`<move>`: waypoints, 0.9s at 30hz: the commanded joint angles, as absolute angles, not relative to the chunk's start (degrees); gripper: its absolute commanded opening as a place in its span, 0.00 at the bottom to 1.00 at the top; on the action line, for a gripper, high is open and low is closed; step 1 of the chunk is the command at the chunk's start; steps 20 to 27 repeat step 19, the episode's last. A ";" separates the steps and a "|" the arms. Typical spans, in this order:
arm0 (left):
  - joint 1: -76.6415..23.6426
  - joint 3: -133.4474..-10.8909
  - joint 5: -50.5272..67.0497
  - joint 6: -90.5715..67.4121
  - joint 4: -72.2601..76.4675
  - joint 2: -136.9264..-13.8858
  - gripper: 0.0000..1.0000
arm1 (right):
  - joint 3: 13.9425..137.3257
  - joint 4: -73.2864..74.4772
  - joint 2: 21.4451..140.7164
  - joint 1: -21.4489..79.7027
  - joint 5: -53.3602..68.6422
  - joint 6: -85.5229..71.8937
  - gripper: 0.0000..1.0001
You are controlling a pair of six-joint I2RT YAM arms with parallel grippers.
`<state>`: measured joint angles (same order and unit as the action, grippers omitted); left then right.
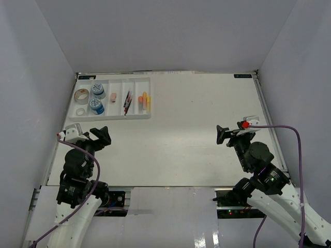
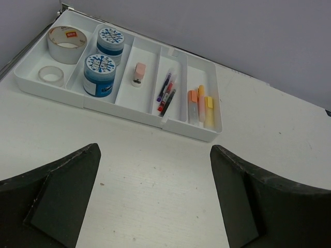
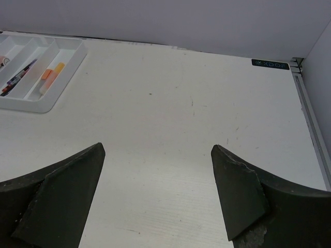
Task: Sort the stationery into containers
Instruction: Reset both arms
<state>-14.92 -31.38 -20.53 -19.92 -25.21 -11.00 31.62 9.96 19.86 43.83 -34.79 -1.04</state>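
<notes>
At the near edge, the left arm [image 1: 77, 170] and the right arm [image 1: 258, 165] rise from their bases, well apart. The left jaws stand wide open with nothing between them, and so do the right jaws. Both pairs hang over bare white tabletop [image 1: 196, 129].

Beyond them the surface runs open across the middle and right, out to the right edge rail [image 1: 269, 129] and the grey walls on three sides.

The white tray [image 2: 132, 95] sits in the far left corner, close to the left and far edges, with its long axis left to right. Its compartments run near to far. From the left they hold:
- a tan tape roll [image 2: 66, 37] lying flat, with a smaller clear tape roll [image 2: 51, 75] nearer;
- two blue-white tubs [image 2: 100, 74], upright, one behind the other;
- a pink eraser [image 2: 138, 72], alone;
- dark and red pens [image 2: 166, 93], lengthwise;
- orange and yellow markers [image 2: 200, 106], lengthwise and side by side.
</notes>
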 commanded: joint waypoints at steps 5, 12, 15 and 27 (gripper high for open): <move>-15.29 -30.59 -21.53 -19.07 -24.00 -12.57 0.98 | 31.29 7.21 21.00 43.59 -36.03 -0.26 0.90; -15.47 -30.41 -21.09 -18.72 -23.82 -12.48 0.98 | 31.55 7.29 21.80 43.59 -34.81 -0.26 0.90; -15.47 -30.32 -20.92 -18.81 -23.73 -12.48 0.98 | 31.99 7.47 22.32 43.59 -33.93 -0.26 0.90; -15.47 -30.24 -20.57 -18.72 -23.64 -12.66 0.98 | 32.61 8.44 23.03 43.59 -33.23 -0.26 0.90</move>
